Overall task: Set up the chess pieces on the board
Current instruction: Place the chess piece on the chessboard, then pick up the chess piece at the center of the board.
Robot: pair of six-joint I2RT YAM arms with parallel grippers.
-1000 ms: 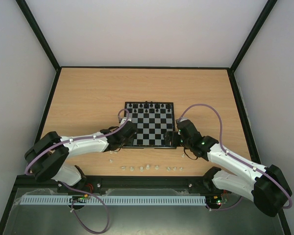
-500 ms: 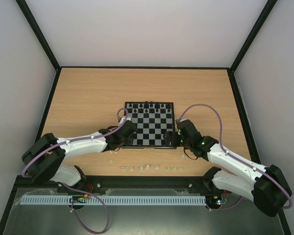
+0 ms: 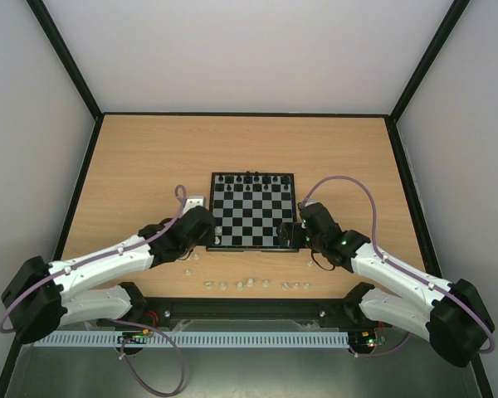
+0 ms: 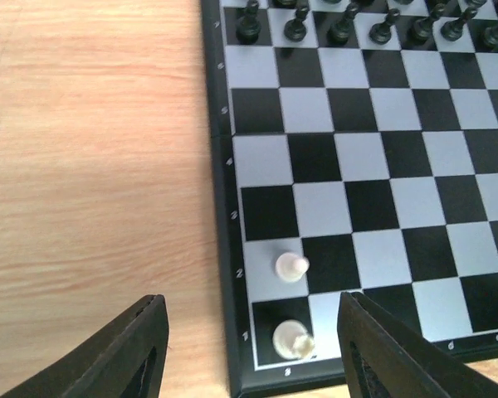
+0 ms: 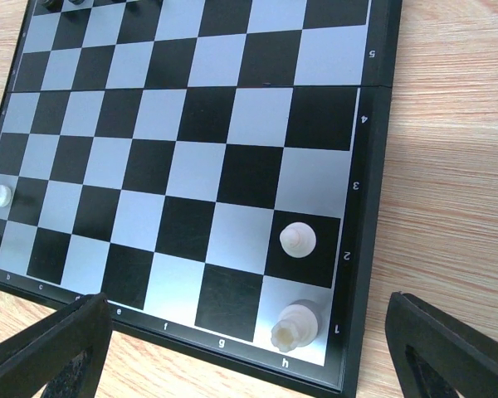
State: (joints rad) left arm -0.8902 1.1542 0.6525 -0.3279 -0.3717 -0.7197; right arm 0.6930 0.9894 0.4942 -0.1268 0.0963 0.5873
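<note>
Left gripper point(image 4: 253, 332) hovers at near-left corner of board point(image 3: 253, 217), fingers spread, nothing held. Two whitish chess pieces point(image 4: 290, 267) stand on corner squares there. Loose pieces point(image 3: 249, 284) lie in row on table point(image 3: 149, 166) before board. Right gripper point(image 5: 249, 344) gapes empty over two more at near-right corner. Pieces look tiny, light, tippy, probably slick: pinch mid-body, gently.

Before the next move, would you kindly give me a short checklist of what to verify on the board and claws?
1. Left claw open, empty: ok.
2. Right claw open, empty: ok.
3. Left-corner pair upright, inside the board's squares: ok.
4. Right-corner pair likewise: ok.
5. All white pieces placed: not ok; loose pieces lie on the table.
6. Kinds of loose pieces: cannot tell.
</note>
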